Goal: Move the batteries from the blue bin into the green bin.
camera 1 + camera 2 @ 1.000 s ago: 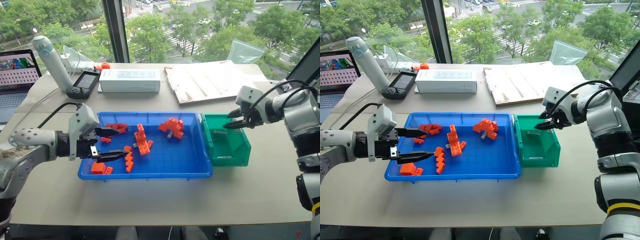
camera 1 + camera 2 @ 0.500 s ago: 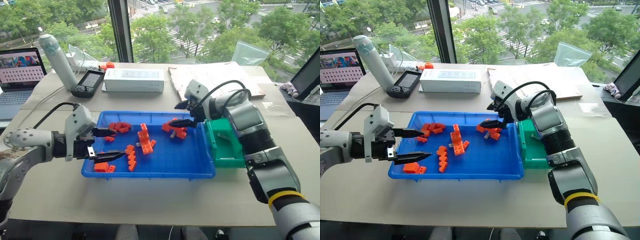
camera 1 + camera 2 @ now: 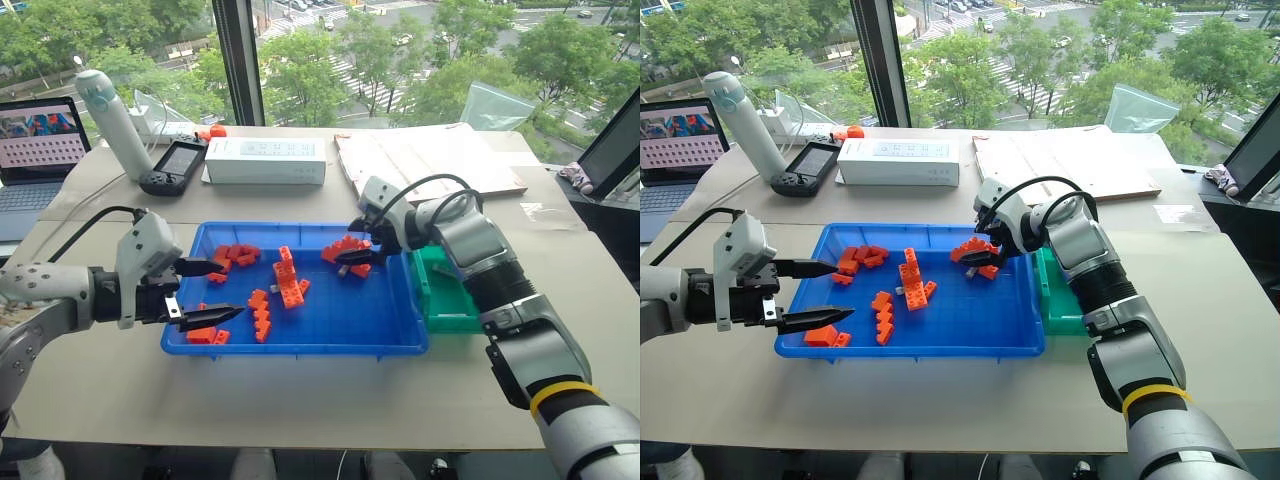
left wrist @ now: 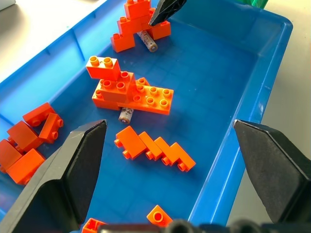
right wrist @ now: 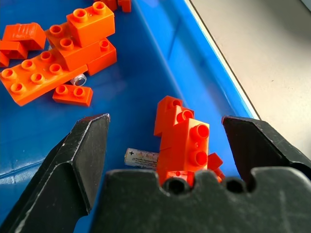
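since a second ago the right gripper (image 3: 352,257) swung from over the green bin (image 3: 447,290) to the far right corner of the blue bin (image 3: 300,345), fingers spread wide, nothing in them. one battery (image 5: 141,157) lies half tucked under an orange brick pile (image 5: 182,138), between its fingers. another battery (image 4: 126,114) peeks from under a second brick stack (image 4: 131,92). left gripper (image 3: 205,291) hovers open over the bin's near left end.

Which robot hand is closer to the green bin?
The right. Its end effector hovers over the blue bin's end beside the green bin. The left end effector is at the blue bin's opposite end, farther away.
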{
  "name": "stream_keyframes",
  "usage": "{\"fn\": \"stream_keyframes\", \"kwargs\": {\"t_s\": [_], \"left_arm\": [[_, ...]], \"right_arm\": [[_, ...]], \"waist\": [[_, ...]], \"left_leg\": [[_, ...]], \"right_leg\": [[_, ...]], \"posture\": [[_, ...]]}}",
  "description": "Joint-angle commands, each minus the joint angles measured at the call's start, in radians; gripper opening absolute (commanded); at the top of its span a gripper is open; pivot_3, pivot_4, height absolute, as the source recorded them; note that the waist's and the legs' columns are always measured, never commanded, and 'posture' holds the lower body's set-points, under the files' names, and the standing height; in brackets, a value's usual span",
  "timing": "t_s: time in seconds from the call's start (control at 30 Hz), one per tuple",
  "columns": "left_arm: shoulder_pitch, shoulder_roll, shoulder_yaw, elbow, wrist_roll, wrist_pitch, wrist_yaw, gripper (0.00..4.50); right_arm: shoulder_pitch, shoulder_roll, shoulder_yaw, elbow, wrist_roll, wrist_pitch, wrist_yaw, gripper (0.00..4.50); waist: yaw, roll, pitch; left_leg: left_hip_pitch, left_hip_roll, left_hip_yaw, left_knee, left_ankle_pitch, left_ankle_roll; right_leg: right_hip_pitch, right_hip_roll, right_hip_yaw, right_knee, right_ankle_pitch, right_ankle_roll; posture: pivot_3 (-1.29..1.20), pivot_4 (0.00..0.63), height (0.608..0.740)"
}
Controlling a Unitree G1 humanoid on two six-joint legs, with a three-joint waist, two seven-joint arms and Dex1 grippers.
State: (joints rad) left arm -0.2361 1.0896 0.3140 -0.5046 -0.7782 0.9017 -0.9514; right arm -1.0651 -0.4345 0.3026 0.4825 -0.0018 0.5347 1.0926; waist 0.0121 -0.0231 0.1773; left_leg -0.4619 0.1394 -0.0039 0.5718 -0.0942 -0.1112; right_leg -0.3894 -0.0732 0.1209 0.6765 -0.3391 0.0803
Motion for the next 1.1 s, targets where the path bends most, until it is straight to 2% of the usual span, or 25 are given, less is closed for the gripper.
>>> {"fn": "stream_keyframes", "kwargs": {"t_s": [0.03,0.2,0.37,0.53,0.63,0.73,0.83,1.0,1.1], "left_arm": [[-0.012,0.020,0.028,-0.020,-0.011,0.001,0.004,4.50],[-0.016,0.020,0.023,-0.017,-0.013,-0.004,0.007,4.50],[-0.020,0.016,0.016,-0.015,-0.013,-0.007,0.008,4.50],[-0.029,0.010,0.008,-0.015,-0.016,-0.009,0.013,4.50],[-0.052,-0.010,-0.009,-0.015,-0.026,-0.008,0.028,4.50],[-0.081,-0.049,-0.039,-0.007,-0.026,-0.010,0.059,4.50],[-0.101,-0.074,-0.058,-0.006,-0.023,-0.009,0.073,4.50],[-0.151,-0.107,-0.088,0.025,-0.011,-0.012,0.099,4.50],[-0.168,-0.118,-0.097,0.039,-0.008,-0.014,0.106,4.50]], "right_arm": [[0.005,0.017,0.004,0.023,-0.012,-0.010,-0.015,3.93],[0.009,0.016,0.003,0.019,-0.009,-0.021,-0.007,2.35],[0.001,-0.001,-0.018,-0.017,0.012,-0.008,0.015,0.56],[-0.021,-0.044,-0.059,-0.077,0.058,0.038,0.060,0.47],[-0.087,-0.117,-0.150,-0.058,0.105,0.103,0.062,0.47],[-0.120,-0.219,-0.167,0.001,0.074,0.077,0.054,0.47],[-0.130,-0.276,-0.180,0.030,0.075,0.080,0.057,0.47],[-0.060,-0.411,-0.174,0.013,0.049,0.081,0.107,0.47],[-0.009,-0.426,-0.190,-0.029,0.066,0.096,0.091,0.47]], "waist": [[0.000,0.000,0.000],[0.000,0.000,0.000],[0.000,0.000,0.000],[0.001,0.000,0.000],[0.002,0.000,0.000],[0.008,0.000,0.000],[0.010,0.000,0.000],[0.001,0.000,0.000],[0.002,0.000,0.000]], "left_leg": [[0.000,0.000,0.000,0.000,0.000,0.000],[0.000,0.000,0.000,0.000,0.000,0.000],[0.000,0.000,0.000,0.000,0.000,0.000],[0.000,0.000,0.000,0.000,0.000,0.000],[0.000,0.000,0.000,0.000,0.000,0.000],[0.000,0.000,0.000,0.000,0.000,0.000],[0.000,0.000,0.000,0.000,-0.001,0.001],[0.000,0.000,0.000,0.000,-0.001,0.001],[0.000,0.000,0.000,0.001,-0.001,0.001]], "right_leg": [[0.000,0.000,0.000,0.000,0.000,0.000],[0.000,0.000,0.000,0.000,0.000,0.000],[0.000,0.000,0.000,0.000,0.000,0.000],[0.000,0.000,0.000,0.000,0.000,0.000],[0.000,0.000,0.000,0.000,0.000,0.000],[0.000,0.000,0.000,0.000,0.000,0.000],[0.001,0.000,0.000,-0.003,0.000,0.000],[0.000,0.000,0.000,-0.003,0.000,0.000],[0.001,0.000,0.001,-0.004,0.000,0.000]], "posture": [[0.00,0.150,0.732],[0.00,0.150,0.732],[0.00,0.150,0.732],[0.00,0.150,0.732],[0.00,0.150,0.732],[0.00,0.150,0.732],[0.00,0.150,0.732],[0.00,0.150,0.732],[0.00,0.150,0.732]]}}
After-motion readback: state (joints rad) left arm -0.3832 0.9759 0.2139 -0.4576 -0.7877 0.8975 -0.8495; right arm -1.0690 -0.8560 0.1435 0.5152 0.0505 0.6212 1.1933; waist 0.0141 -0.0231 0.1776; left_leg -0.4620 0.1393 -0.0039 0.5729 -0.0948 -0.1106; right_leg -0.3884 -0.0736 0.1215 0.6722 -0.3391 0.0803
